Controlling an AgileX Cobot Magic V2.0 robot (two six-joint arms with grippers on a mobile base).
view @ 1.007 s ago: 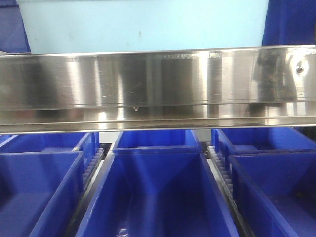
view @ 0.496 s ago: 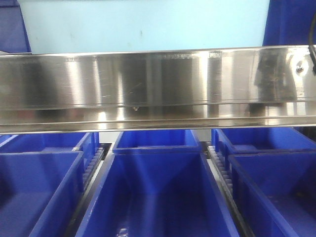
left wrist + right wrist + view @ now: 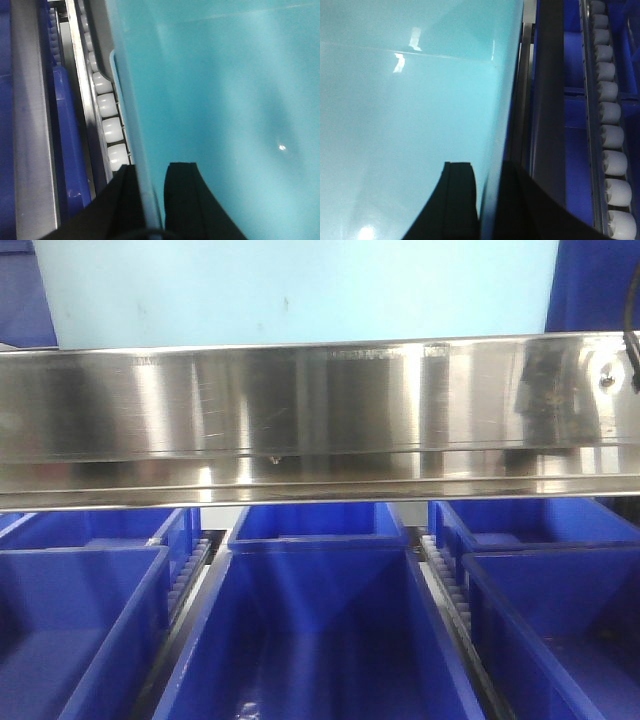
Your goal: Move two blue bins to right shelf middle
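Carrying, likely; your left claw (image 3: pixel 150 200) and right claw (image 3: pixel 487 205) each pinch a wall of the pale blue bin (image 3: pixel 300 290), above the steel rail (image 3: pixel 320 420); next, hold both level moving right.

Looks like a warehouse or parts store with a gravity flow rack. A long brushed stainless-steel shelf beam (image 3: pixel 320 420) spans the front view. Below it, open deep-blue plastic bins (image 3: pixel 315 640) sit in lanes, side by side and one behind another. Rows of small white plastic rollers (image 3: pixel 107 127) run in metal tracks along the lanes, and the right wrist view shows the same rollers (image 3: pixel 612 162). A pale teal plastic bin (image 3: pixel 300 290) sits on the level above the beam.
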